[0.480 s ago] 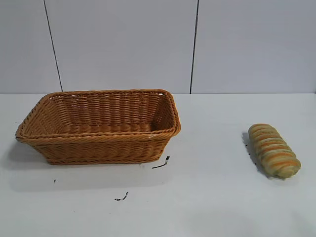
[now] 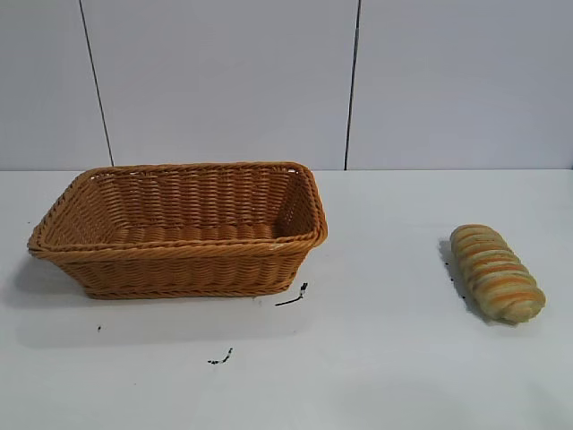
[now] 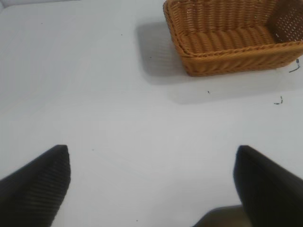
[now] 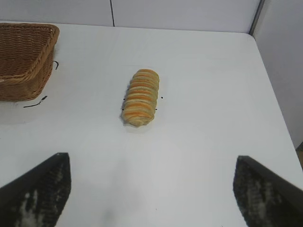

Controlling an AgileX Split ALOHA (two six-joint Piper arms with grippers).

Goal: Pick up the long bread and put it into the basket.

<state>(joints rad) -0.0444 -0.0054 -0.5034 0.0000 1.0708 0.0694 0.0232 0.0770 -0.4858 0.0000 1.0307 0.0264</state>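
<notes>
Long bread (image 2: pixel 497 273) — untouched on worktop (image 2: pixel 385 358), well apart from basket (image 2: pixel 179 228); right claw (image 4: pixel 151 189) wide, facing it; left claw (image 3: pixel 151 189) wide, idle

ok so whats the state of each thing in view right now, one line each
long bread: lying flat on the table, right of the basket, not held
basket: upright on the table, nothing inside
left end effector: open, above bare table, short of the basket
right end effector: open, above the table, short of the long bread
table: white, a few small dark marks near the basket
</notes>
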